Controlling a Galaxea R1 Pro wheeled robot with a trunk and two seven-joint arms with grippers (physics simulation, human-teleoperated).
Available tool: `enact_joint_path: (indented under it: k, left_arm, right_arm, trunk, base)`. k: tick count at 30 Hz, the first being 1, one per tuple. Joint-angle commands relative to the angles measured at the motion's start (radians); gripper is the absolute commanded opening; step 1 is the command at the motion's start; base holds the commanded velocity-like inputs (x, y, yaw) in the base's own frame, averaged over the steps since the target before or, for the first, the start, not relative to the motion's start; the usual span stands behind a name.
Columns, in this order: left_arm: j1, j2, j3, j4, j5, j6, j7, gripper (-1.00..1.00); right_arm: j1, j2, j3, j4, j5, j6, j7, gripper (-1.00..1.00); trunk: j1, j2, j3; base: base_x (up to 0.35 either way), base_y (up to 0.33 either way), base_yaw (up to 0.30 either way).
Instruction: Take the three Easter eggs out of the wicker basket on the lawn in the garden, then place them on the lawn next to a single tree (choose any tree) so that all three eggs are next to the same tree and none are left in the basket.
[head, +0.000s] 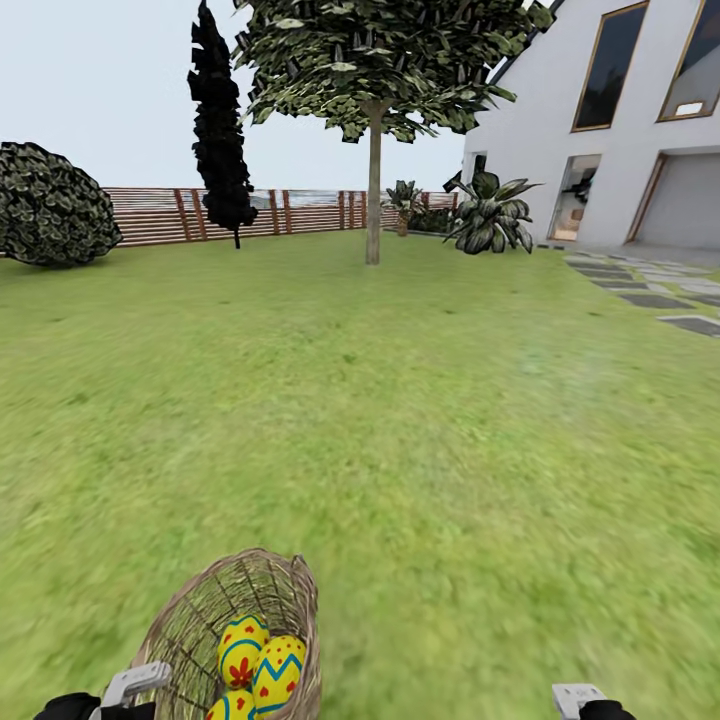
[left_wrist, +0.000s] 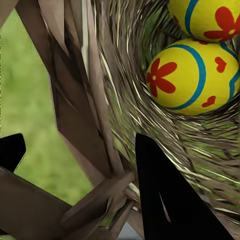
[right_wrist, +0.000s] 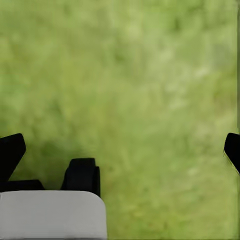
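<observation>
Lawn (head: 400, 420): wide, open grass from the robot out to the fence; paved patio at 2 o'clock by the house.

Tree (head: 373, 190): leafy, grey-brown trunk, at 12 o'clock, well apart from the robot. The all-black tree at 11 o'clock is not the target; risk of steering to the wrong trunk.

Wicker basket (head: 240, 630): at 6 o'clock, tilted, mouth toward the camera, just beside the left arm. In the left wrist view the rim (left_wrist: 95, 100) runs between the two dark fingers (left_wrist: 170, 200), one inside the basket, one outside. Judged: left gripper clamped on the rim, basket being carried.

Easter eggs (head: 262, 668): three, piled at the low side of the basket, touching one another.

Risks: the tilt could let an egg roll over the rim during travel; a thin rim grip could slip or let the basket swing.

Right gripper (right_wrist: 120, 155): fingers spread wide, nothing between them, grass below.
</observation>
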Motion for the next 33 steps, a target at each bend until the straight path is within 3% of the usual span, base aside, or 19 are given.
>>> enact_joint_path:
  k: [1,33]
  left_arm:
    - [-0.001,0.000,0.002,-0.001,0.009,0.006,-0.005,-1.00]
    - [-0.001,-0.009,0.002,0.003,0.008,0.006,-0.005,-1.00]
  right_arm:
    - [0.000,-0.001,0.003,-0.001,-0.006,0.004,-0.001,1.00]
    - [0.000,0.001,0.017,0.000,-0.006,0.003,-0.003,1.00]
  trunk:
    - [-0.003,0.007,0.002]
    - [-0.126,0.231,0.103]
  base:
    - [0.338,0.000,0.000]
    - [0.338,0.000,0.000]
